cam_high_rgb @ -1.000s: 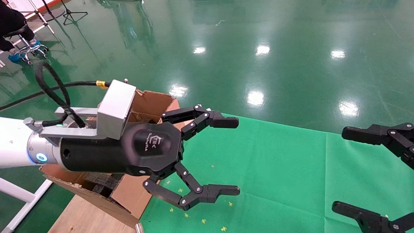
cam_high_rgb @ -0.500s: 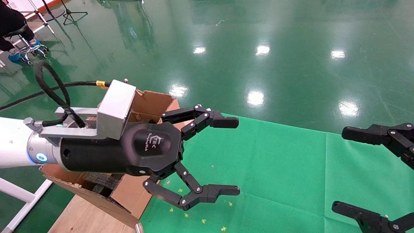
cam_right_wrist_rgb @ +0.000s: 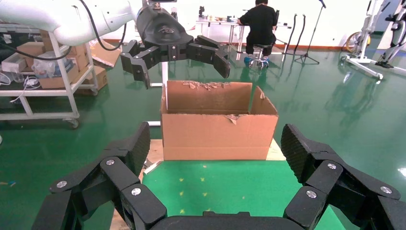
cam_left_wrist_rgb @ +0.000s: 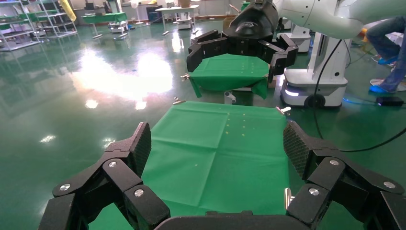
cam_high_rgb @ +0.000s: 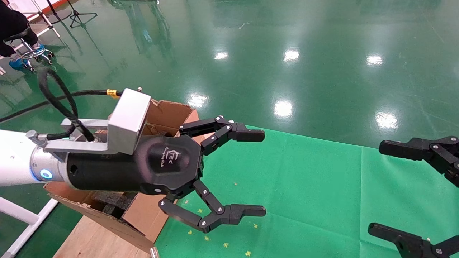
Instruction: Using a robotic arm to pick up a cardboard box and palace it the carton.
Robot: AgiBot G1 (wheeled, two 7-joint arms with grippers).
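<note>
So the left claw (cam_high_rgb: 256,173) hangs wide apart with nothing in it, sticking out over the near-left part of the green cloth (cam_high_rgb: 304,186) that covers the bench. Its white arm (cam_high_rgb: 14,157) comes in from the left edge, with a silver camera block (cam_high_rgb: 129,120) and a black cable (cam_high_rgb: 57,100) looping up behind the wrist. Tucked under and behind that arm sits the carton (cam_high_rgb: 165,114), on a wooden board (cam_high_rgb: 93,240) at the cloth's left edge; its flaps stand up ragged and there's dark foam (cam_high_rgb: 113,204) down inside. From the right wrist view the carton (cam_right_wrist_rgb: 218,129) sits square on, with the left claw (cam_right_wrist_rgb: 174,60) floating just above its open top.

The right claw (cam_high_rgb: 405,190) pokes in at the right edge, also spread wide and holding nothing, hovering over the right side of the cloth, well apart from the left one. A few little yellow specks (cam_high_rgb: 226,244) lie on the cloth near the front.

No small box shows anywhere in these views, so can't say where it is. Farther back it's shiny green floor (cam_high_rgb: 287,53), and a stool (cam_high_rgb: 28,50) in the far left corner.
</note>
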